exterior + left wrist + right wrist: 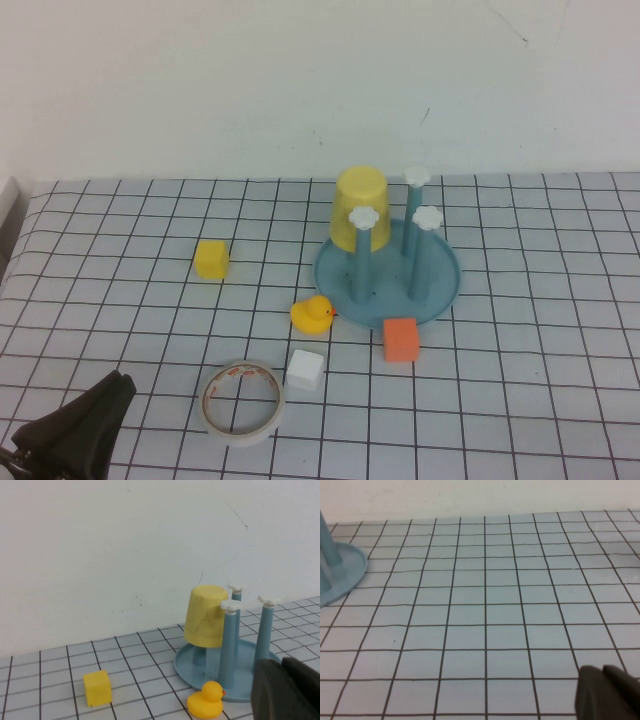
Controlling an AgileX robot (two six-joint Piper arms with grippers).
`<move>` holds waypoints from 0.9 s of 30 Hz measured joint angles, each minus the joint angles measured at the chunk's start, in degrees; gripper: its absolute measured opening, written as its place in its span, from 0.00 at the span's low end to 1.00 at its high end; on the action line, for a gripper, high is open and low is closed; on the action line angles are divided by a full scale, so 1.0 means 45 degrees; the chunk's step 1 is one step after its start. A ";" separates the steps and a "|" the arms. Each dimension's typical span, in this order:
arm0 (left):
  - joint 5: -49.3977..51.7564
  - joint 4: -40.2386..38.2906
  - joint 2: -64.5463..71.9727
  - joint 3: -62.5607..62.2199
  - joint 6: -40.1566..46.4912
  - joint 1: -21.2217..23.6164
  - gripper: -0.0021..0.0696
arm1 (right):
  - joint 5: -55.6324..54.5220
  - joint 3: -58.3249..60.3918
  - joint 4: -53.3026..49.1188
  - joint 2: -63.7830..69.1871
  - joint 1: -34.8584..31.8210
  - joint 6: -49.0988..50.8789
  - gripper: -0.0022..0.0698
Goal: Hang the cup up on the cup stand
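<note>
The plain yellow plastic tumbler cup [361,208] sits upturned on a peg of the round blue plastic cup stand [389,270], well beyond the closed, empty jaws of the left gripper [80,432]. It looks light, stiff and smooth, best gripped across its sides. The right gripper [607,695] is also closed, well clear of it.

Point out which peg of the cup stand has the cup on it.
The back-left peg of the cup stand: the yellow cup sits upside down over it, hiding its cap. The other three pegs show bare white flower caps.

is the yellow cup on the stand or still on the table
On the stand: the cup sits upside down over a back peg of the cup stand, clear of the dish. Neither the left gripper nor the right gripper touches it.
</note>
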 joint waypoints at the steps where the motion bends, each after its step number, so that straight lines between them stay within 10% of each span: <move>1: 0.0032 -0.0030 0.0000 0.0000 0.0000 0.0000 0.03 | 0.0000 0.0000 0.0000 0.0000 0.0000 0.0000 0.03; 14: 0.1994 -0.2808 -0.0446 0.0000 0.3521 0.0028 0.03 | 0.0000 0.0000 0.0000 0.0000 0.0000 0.0000 0.03; 27: 0.8472 0.0381 -0.6816 0.0000 0.2536 0.4907 0.03 | 0.0000 0.0000 -0.0012 0.0000 0.0000 0.0000 0.03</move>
